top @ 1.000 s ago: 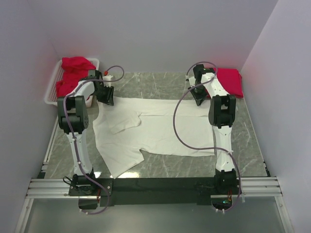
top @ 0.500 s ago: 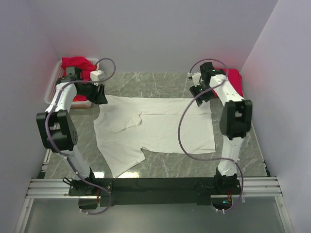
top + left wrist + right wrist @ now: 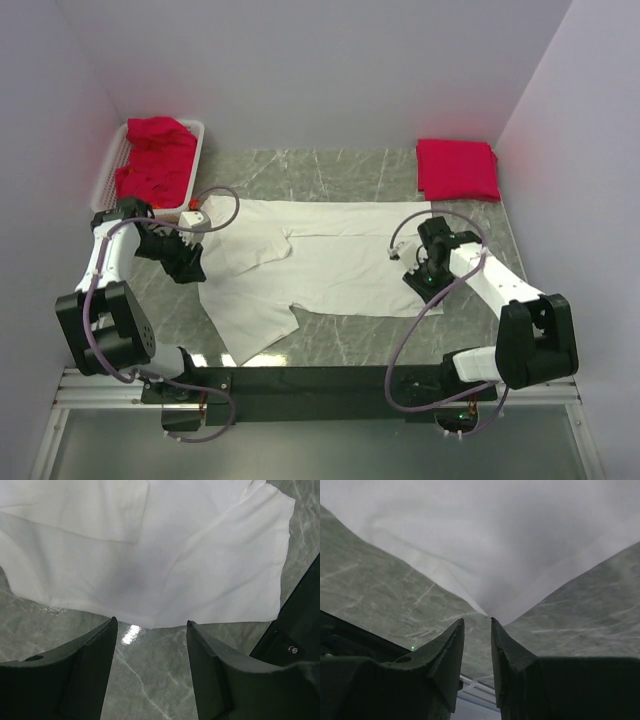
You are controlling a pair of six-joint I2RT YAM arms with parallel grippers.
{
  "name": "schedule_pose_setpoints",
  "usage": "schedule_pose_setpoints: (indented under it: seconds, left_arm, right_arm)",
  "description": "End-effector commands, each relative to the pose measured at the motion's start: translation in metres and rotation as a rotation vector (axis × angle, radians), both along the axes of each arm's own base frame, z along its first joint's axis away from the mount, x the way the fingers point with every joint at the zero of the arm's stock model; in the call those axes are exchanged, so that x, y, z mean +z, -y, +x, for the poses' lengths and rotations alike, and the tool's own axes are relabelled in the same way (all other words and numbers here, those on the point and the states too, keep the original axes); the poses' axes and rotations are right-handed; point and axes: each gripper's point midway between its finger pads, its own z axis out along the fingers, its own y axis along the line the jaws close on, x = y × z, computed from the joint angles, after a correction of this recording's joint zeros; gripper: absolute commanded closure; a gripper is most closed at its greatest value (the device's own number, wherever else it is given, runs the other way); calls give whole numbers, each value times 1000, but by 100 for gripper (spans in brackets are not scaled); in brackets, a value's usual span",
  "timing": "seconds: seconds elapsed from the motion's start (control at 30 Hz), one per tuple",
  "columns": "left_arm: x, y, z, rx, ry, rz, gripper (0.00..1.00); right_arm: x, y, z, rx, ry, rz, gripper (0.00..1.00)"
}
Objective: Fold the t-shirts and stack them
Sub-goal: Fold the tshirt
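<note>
From above, the left gripper and right gripper are too small to judge. The white t-shirt lies spread on the grey-green marble table. A folded red t-shirt sits far right, and more red t-shirts fill the basket beneath pale walls.

Left wrist: the jaws stand wide and empty at the shirt's edge.

Right wrist: the jaws stand narrow at a shirt corner. I cannot tell if they pinch it.

Robot lab test cell. Bare pale walls boxed in the left, far and right sides of a marble-look table. Left arm and right arm were bolted to an aluminium rail at the near edge, cables looping loose. Props: basket far left, red shirts, white shirt.
</note>
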Motion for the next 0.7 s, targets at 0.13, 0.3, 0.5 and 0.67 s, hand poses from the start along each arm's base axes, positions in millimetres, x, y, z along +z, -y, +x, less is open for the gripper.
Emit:
schedule_pose_setpoints:
  seconds: [0.13, 0.3, 0.5, 0.67]
  left_arm:
    - [7, 1, -1, -49, 101, 25, 37]
    - [5, -2, -2, -58, 97, 45, 36]
    - [-6, -7, -5, -79, 97, 81, 35]
    - [-11, -9, -8, -96, 69, 91, 35]
  right_arm:
    - [-29, 14, -4, 22, 65, -61, 65]
    - [-42, 13, 0, 1, 44, -65, 58]
    - [-50, 13, 0, 16, 16, -73, 54]
    - [-59, 14, -19, 50, -78, -70, 54]
